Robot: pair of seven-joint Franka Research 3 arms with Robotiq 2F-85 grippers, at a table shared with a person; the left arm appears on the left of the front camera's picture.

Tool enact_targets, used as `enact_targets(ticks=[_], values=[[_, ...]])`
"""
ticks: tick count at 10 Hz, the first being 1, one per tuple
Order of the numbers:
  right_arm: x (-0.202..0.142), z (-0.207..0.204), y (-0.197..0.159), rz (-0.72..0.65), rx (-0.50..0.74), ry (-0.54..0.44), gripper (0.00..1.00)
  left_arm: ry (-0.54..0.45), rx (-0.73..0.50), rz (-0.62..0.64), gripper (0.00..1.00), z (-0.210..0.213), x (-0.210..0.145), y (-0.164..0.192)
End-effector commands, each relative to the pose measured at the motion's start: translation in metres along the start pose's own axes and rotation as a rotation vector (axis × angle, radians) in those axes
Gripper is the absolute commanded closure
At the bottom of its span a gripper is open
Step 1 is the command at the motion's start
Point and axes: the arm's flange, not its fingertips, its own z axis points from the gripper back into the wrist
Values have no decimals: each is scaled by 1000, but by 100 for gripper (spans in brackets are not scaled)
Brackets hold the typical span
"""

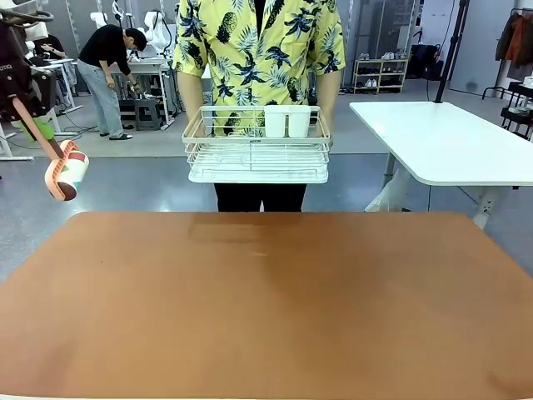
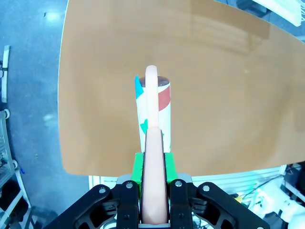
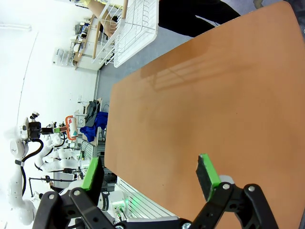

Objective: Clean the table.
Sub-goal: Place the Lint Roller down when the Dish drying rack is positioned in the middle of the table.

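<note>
The reddish-brown table (image 1: 266, 308) spreads across the front view with a bare top. My left gripper (image 1: 33, 117) hangs off the table's left side, above floor level. It is shut on the peach handle of a lint roller (image 1: 67, 171). In the left wrist view the left gripper (image 2: 152, 164) clamps that handle between green pads, and the lint roller's (image 2: 153, 107) white, red and teal head points over the table (image 2: 214, 95) near its edge. My right gripper (image 3: 150, 176) is open and holds nothing, high above the table (image 3: 214, 95).
At the far edge a person holds a white wire rack (image 1: 256, 146) in both hands, lifted off the table, with a white cup holder (image 1: 287, 121) in it. A white-topped table (image 1: 450, 142) stands at the back right.
</note>
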Motion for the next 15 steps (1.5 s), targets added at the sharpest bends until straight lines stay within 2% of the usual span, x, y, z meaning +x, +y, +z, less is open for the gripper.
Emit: enact_targets(ticks=[1, 15], values=[[1, 0, 2, 12, 17, -10, 0, 13, -1, -3, 79, 6, 0, -1], [1, 0, 2, 12, 17, -10, 0, 13, -1, -3, 79, 6, 0, -1]])
